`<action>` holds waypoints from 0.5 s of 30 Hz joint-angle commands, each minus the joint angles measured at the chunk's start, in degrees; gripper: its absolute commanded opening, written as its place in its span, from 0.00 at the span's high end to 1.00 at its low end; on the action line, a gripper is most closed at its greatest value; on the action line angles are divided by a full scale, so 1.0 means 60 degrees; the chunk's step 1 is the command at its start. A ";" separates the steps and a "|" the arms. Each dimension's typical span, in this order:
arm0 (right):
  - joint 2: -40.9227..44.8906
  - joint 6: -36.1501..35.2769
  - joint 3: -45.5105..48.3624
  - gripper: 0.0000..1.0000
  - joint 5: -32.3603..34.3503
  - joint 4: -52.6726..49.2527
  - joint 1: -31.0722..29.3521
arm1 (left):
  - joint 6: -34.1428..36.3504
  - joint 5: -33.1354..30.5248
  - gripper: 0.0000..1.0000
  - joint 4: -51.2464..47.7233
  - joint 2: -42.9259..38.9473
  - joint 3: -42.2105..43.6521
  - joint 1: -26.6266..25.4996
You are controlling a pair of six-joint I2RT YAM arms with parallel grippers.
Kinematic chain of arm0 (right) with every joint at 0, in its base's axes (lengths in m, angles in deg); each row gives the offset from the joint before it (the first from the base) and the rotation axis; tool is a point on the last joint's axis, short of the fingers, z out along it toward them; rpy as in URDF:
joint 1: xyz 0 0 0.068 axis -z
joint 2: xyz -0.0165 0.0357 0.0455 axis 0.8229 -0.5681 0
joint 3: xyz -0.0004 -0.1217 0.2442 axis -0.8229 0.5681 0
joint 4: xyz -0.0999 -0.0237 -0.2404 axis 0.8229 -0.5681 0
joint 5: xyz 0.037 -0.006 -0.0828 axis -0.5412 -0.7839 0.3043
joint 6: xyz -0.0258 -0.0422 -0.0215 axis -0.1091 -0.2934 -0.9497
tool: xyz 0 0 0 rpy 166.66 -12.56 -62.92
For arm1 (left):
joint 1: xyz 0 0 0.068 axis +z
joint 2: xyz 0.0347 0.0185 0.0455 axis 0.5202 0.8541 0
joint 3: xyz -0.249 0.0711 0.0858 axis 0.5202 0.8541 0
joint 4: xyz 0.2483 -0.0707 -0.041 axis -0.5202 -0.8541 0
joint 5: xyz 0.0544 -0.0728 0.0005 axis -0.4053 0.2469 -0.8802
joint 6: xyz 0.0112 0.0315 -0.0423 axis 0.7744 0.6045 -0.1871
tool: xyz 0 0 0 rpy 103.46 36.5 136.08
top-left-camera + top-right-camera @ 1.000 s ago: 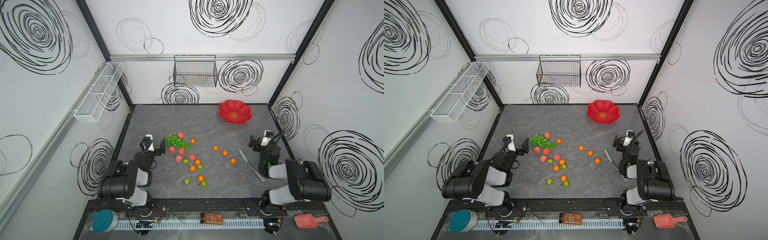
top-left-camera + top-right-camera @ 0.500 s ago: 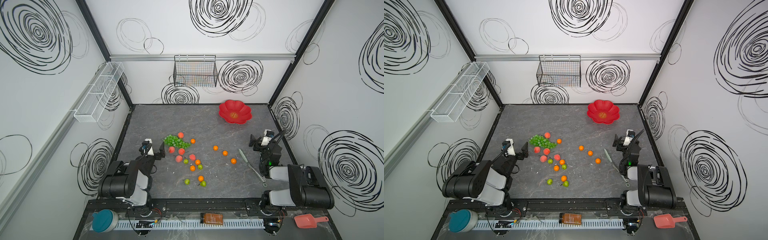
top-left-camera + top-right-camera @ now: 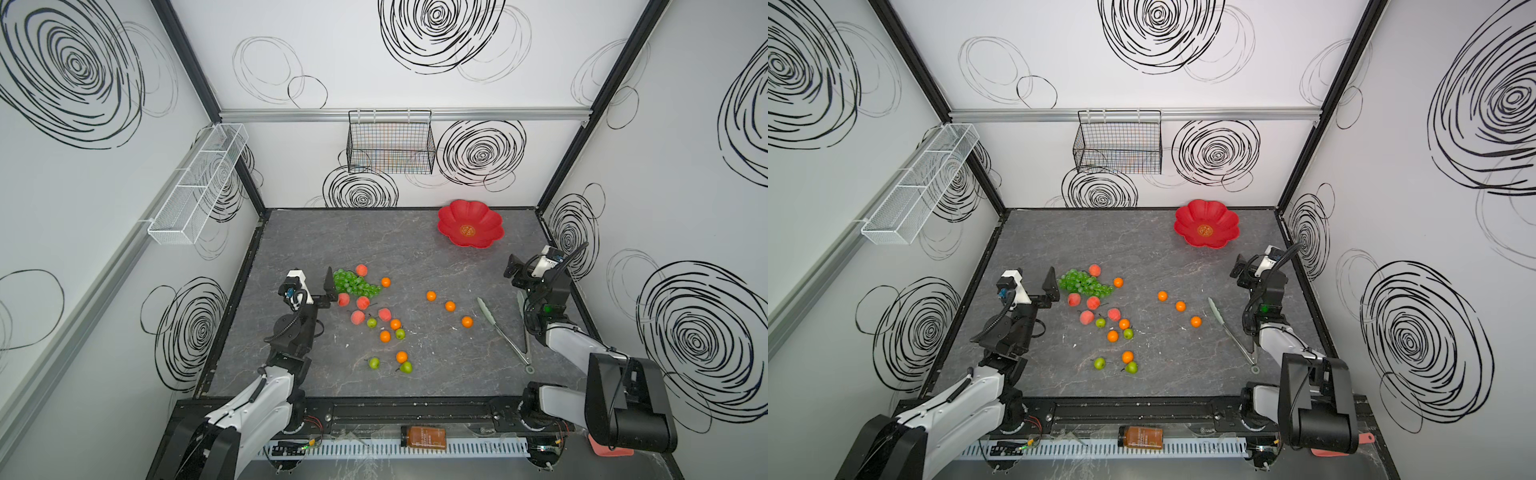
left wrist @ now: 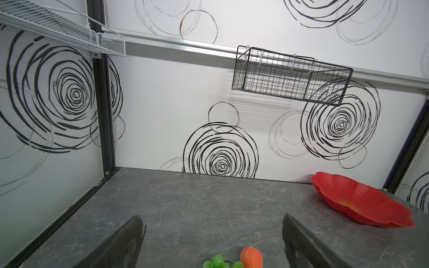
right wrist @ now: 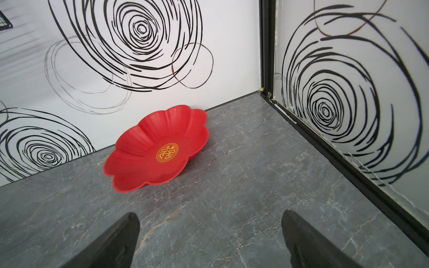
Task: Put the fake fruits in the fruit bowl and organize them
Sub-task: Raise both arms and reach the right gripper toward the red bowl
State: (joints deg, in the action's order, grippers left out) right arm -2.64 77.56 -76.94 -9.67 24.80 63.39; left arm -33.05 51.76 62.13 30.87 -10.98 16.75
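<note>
Grapes (image 3: 353,284) just by L end effector (image 3: 312,289)

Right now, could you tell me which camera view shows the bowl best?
The right wrist view: the bowl lies whole, close and empty, its gold emblem sharp. Both top views show the bowl whole but small, near the back wall. The left wrist view shows it side-on and foreshortened.
</note>
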 commanded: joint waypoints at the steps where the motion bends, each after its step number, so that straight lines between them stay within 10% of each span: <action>1: 0.0244 0.1094 -0.0533 0.00 -0.0424 -0.1287 0.0385 | -0.1531 -0.1331 0.04 -0.2592 -0.0499 -0.1176 -0.0226; 8: -0.0104 0.2701 -0.1182 0.00 -0.0264 -0.2279 0.0613 | -0.4666 -0.1701 0.04 -0.9231 0.0475 -0.4927 -0.0183; 15: -0.1701 0.2847 -0.2781 0.03 -0.2214 -0.3576 0.0672 | -0.4950 0.1694 0.04 -0.9235 0.0619 -0.5670 0.0948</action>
State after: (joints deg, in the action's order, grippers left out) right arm -10.07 93.25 -88.85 -17.78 9.30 67.15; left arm -59.30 51.26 9.77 34.85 -44.18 19.18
